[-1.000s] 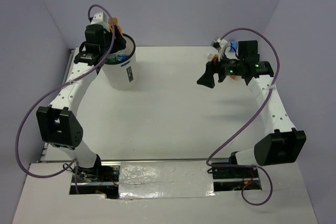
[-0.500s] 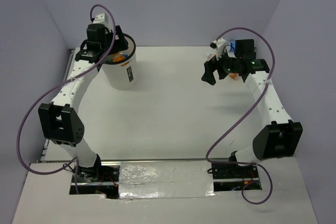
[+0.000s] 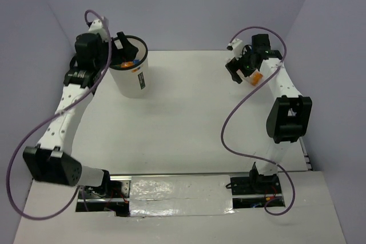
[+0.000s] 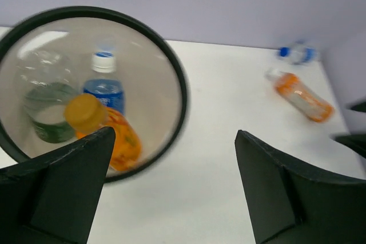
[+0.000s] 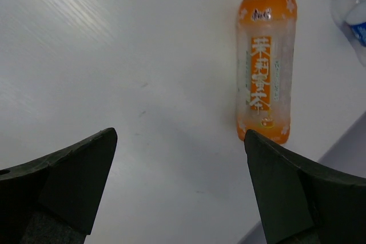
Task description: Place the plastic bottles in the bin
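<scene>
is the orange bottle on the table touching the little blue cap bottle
Apart. The left wrist view shows bare table between the orange bottle and the blue-capped bottle.

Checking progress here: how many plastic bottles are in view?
5. Three inside the bin: green-label bottle, blue-label bottle, orange bottle. Two on the table at far right: second orange bottle and tiny blue-capped bottle. Others could hide deeper in the bin.
</scene>
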